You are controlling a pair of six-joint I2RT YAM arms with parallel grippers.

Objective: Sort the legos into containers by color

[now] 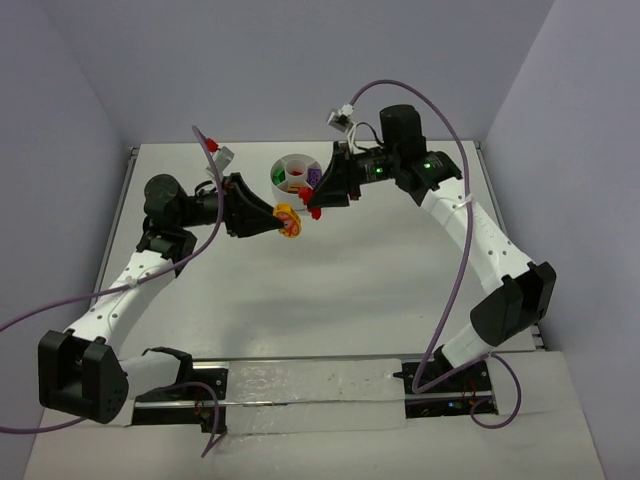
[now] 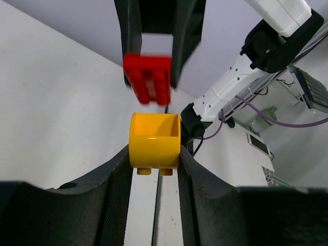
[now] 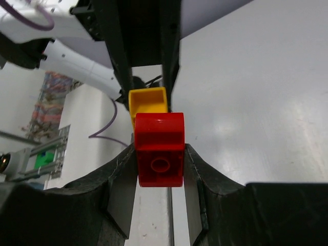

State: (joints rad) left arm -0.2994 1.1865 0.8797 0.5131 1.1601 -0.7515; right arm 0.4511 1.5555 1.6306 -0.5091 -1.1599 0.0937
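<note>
Left jaws: pinching the yellow brick [image 2: 154, 141] by its sides, in the air above the tabletop [image 1: 350, 290].
Right jaws: pinching the red brick [image 3: 159, 148], facing the left jaws tip to tip.
Key relation: the red brick lies straight ahead of the yellow one on one line. The left wrist view suggests a narrow gap between them.
White bowl [image 1: 277, 172]: just beyond both bricks, nearer the right arm, a few coloured bricks inside.
Next, likely: each brick goes to its own section.
</note>
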